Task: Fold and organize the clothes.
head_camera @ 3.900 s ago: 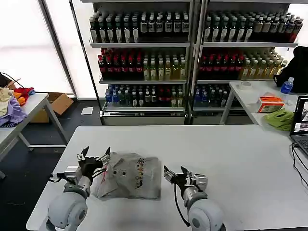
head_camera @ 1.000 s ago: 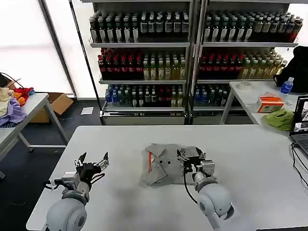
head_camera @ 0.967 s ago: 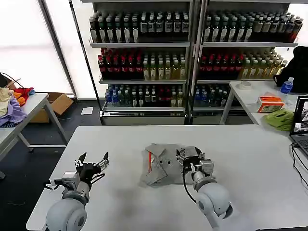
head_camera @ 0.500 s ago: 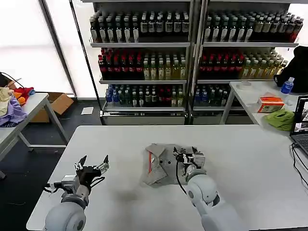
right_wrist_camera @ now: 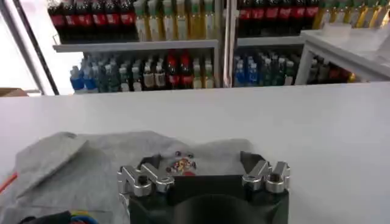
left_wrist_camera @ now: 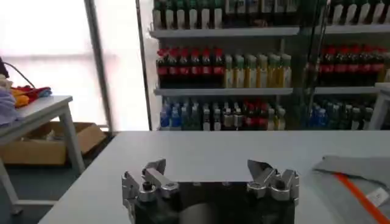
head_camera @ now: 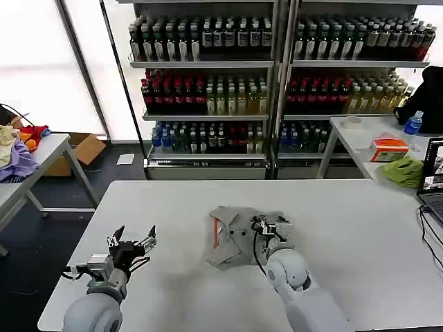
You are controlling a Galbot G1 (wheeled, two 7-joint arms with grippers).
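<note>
Since the earliest frame the grey soft cotton shirt (head_camera: 239, 237) has gone from lying spread between the two arms to lying folded flat at the middle of the white rectangular table (head_camera: 360, 228), and the right gripper (head_camera: 270, 227) has come forward to reach down to the shirt's right part. Its fingers (right_wrist_camera: 141, 177) stand apart with nothing between them; in the right wrist view the small multicoloured chest print (right_wrist_camera: 181, 164) lies just beyond the claw. The left gripper (head_camera: 131, 242) waits well to the left of the shirt, near the table's front left corner, fingers (left_wrist_camera: 153, 177) spread wide and empty.

The shirt is folded flat: one flap turns up to show the red-lined collar (head_camera: 217, 235), and the edges do not line up.

The fabric looks light and limp, so it should sag and slide on the smooth tabletop rather than hold a crease, and a pinch in the middle would likely bunch it. Better holds seem to be the doubled edge or the stiffer collar seam, with the left gripper pinning the far side
</note>
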